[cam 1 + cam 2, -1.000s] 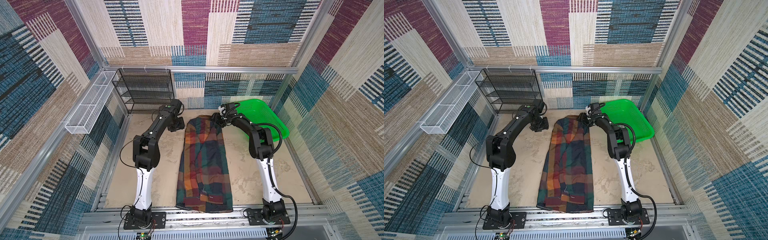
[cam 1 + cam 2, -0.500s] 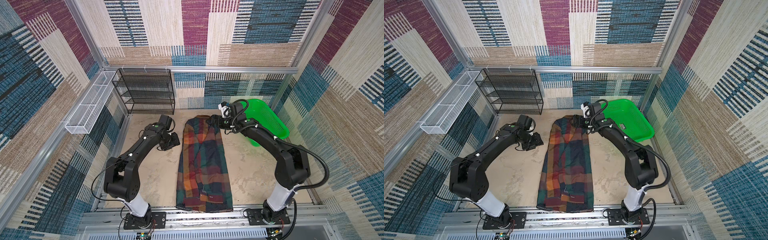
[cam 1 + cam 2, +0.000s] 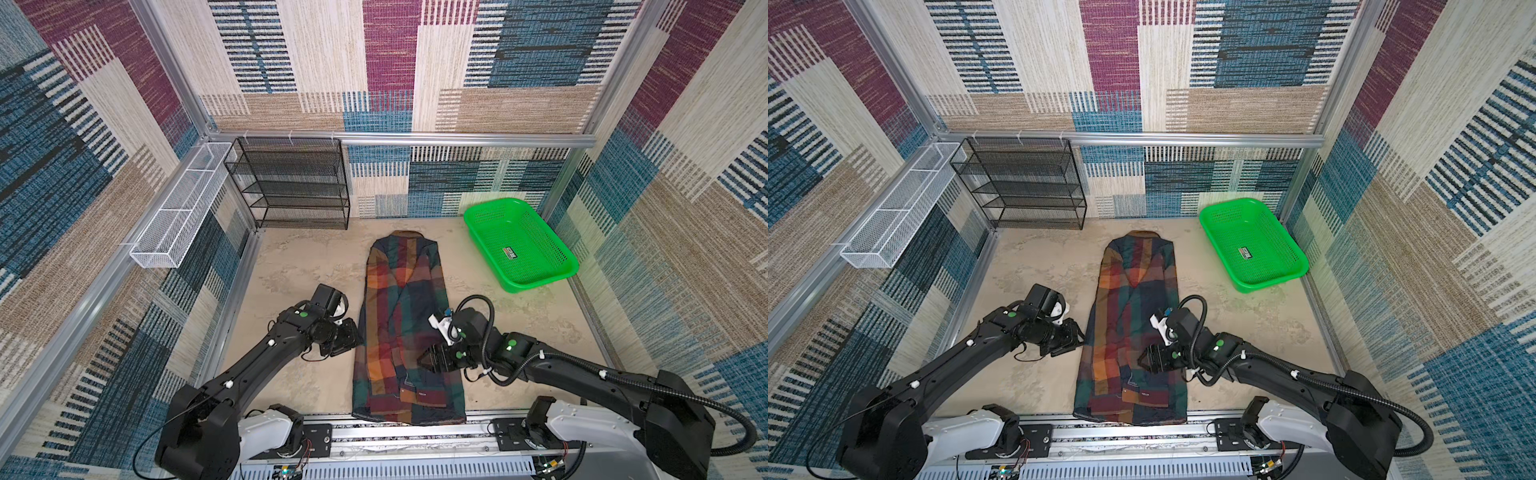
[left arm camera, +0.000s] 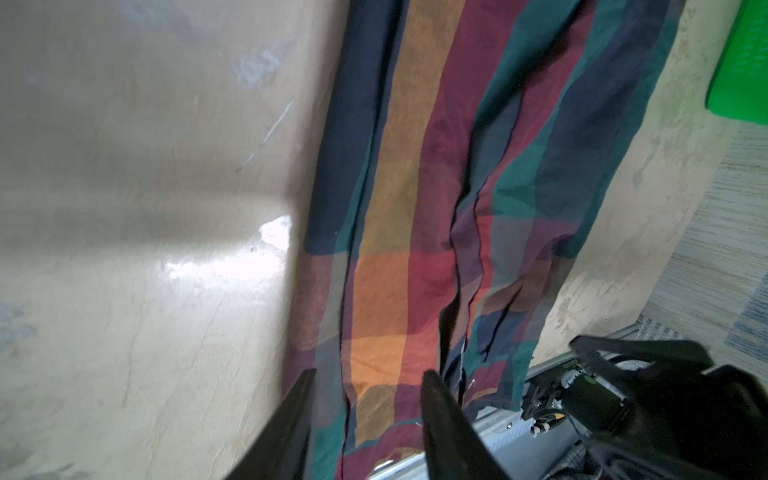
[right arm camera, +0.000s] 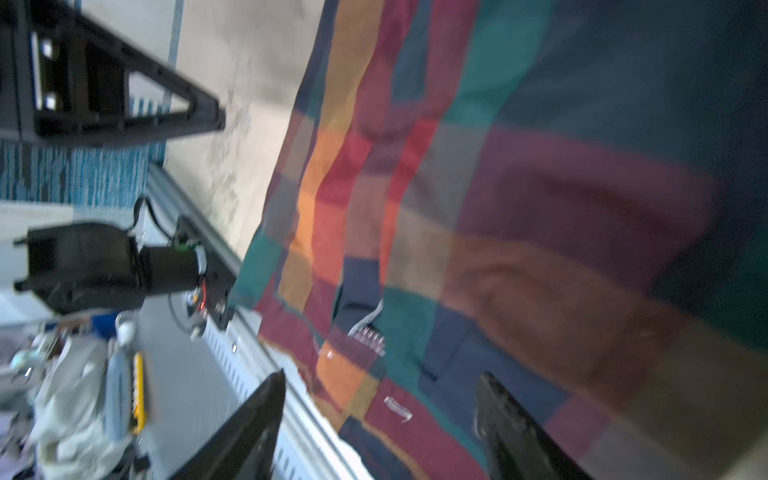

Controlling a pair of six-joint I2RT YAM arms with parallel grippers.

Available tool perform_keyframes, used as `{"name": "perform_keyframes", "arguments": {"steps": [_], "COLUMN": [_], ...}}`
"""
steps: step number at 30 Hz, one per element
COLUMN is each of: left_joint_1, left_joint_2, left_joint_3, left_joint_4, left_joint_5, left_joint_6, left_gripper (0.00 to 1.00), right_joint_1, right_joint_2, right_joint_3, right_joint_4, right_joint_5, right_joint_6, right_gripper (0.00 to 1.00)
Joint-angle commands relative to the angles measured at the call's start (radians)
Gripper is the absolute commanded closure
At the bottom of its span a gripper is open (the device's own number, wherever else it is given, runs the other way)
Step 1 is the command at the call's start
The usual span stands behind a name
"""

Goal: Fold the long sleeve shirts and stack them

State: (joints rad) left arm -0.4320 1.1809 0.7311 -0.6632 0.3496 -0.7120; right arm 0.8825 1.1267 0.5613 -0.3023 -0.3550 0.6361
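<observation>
The left tool [image 4: 369,374], jaws apart, hangs over one edge of the plaid shirt [image 4: 457,187] spread on the beige tabletop [image 4: 145,208], a green basket [image 4: 744,62] beyond.

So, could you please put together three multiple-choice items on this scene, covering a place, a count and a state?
1. Where does the green basket stand?
A. At the far right corner of the table
B. In the middle of the table
C. At the near left edge

2. Counting the plaid shirt, how many garments lie on the table?
A. One
B. Two
C. Three

3. How is the right tool?
A. Shut on the collar
B. Open, holding nothing
C. Shut on the basket

Answers:
1 A: both top views show it beside the far right walls.
2 A: only the one plaid shirt shows.
3 B: the right wrist view shows its jaws wide apart, gripping nothing.
</observation>
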Motion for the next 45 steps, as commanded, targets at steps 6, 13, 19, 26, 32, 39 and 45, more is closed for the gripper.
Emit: {"name": "perform_keyframes", "arguments": {"steps": [6,13,19,26,32,39,45], "left_joint_1": [-0.155,-0.279,-0.354,-0.367,-0.36,-0.357,-0.358], "left_joint_2": [-0.068,-0.06,-0.01,-0.049,-0.222,-0.245,-0.305], "left_joint_3": [-0.157,-0.224,-0.293,-0.269,-0.219,-0.264,-0.358], "left_joint_4": [0.121,0.175,0.315,0.277,0.072,0.029,0.116], "left_joint_5": [-0.015,-0.086,-0.089,-0.088,-0.222,-0.13,-0.037], "left_joint_6": [-0.182,-0.256,-0.329,-0.303,-0.187,-0.167,-0.223], "left_gripper": [0.97,1.0,1.0,1.0,0.36,0.23,0.23], "right_joint_1": [0.188,0.213,0.217,0.233,0.219,0.205,0.204], "right_joint_2": [0.142,0.162,0.156,0.116,-0.054,-0.206,-0.32], "right_joint_3": [-0.002,-0.012,-0.001,0.048,0.023,-0.078,-0.167], "right_joint_4": [0.096,0.043,0.038,-0.133,-0.294,-0.369,-0.334], "right_joint_5": [0.114,0.186,0.16,0.265,0.331,0.269,0.194], "right_joint_6": [0.178,0.248,0.255,0.259,0.332,0.424,0.481], "right_gripper": [0.38,0.37,0.37,0.38,0.15,0.12,0.13]}}
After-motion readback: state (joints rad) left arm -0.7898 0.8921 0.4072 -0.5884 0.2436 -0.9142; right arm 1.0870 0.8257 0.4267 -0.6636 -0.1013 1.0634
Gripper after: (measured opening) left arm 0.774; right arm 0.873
